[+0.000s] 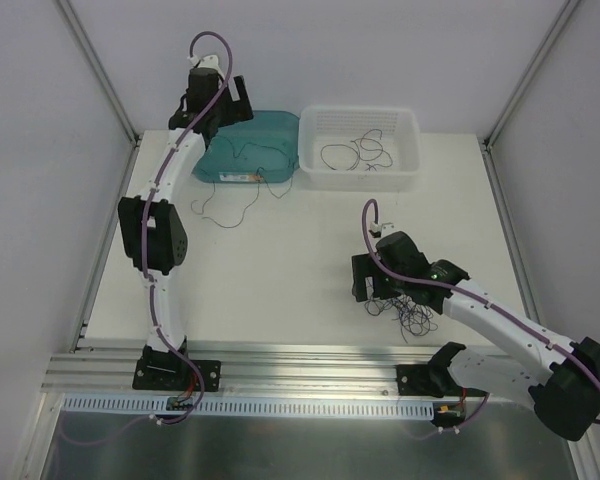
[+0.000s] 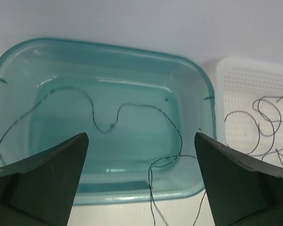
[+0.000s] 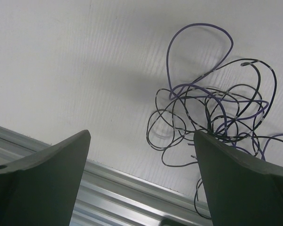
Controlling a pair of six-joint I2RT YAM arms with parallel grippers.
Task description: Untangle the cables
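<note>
The cables lie in three places. A tangle of black and purple cables (image 3: 212, 113) rests on the white table near its front edge, also seen from above as a tangle (image 1: 405, 312). My right gripper (image 3: 141, 134) hovers open just left of it, its right finger (image 3: 240, 183) at the tangle's edge. One thin dark cable (image 2: 104, 127) snakes across the teal bin (image 2: 132, 193), and its end hangs over the front rim onto the table. Above that bin my left gripper (image 2: 141, 136) is open and holds nothing. Loose cables (image 2: 264, 122) lie in the white basket (image 2: 254, 80).
The teal bin (image 1: 270, 125) and white basket (image 1: 405, 125) stand side by side at the table's back. A cable end (image 1: 230, 205) trails on the table in front of the bin. An aluminium rail (image 3: 108, 183) runs along the near edge, close under my right gripper (image 1: 380, 288).
</note>
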